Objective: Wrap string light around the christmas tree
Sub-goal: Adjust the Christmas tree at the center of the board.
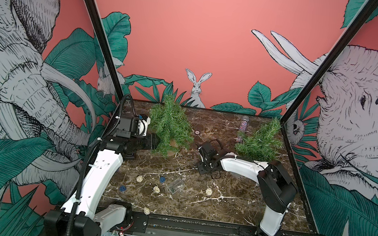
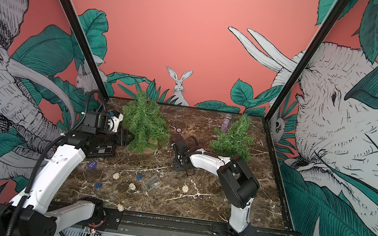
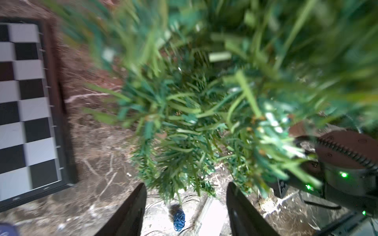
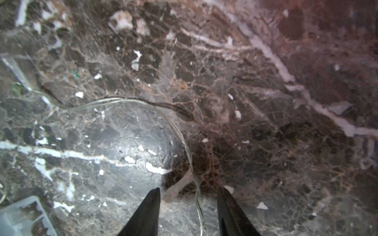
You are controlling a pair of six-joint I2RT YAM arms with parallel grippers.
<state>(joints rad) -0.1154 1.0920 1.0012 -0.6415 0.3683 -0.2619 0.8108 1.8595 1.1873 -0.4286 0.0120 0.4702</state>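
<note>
The left gripper (image 3: 186,183) is seen with its fingers spread, pushed up against the lower branches of the left tree (image 1: 169,126). Needle tips reach the gap, but nothing is pinched. That tree is stood near the back edge of the table (image 1: 233,209), and a board (image 3: 24,102) is laid just beside the gripper, toward the left edge.

The right gripper (image 4: 189,189) is held low over open marble between the two trees. Its fingers are spread too, and the wire (image 4: 122,100) is run between them without being clamped. The right tree (image 1: 259,142) is set close to the right wall, with a tube (image 1: 242,127) just behind it.

The string light (image 1: 156,189) is spread loose on the marble toward the front, well apart from both trees. Its balls are scattered around a clear box (image 1: 174,185), and one ball (image 1: 146,210) is laid right at the front rail.
</note>
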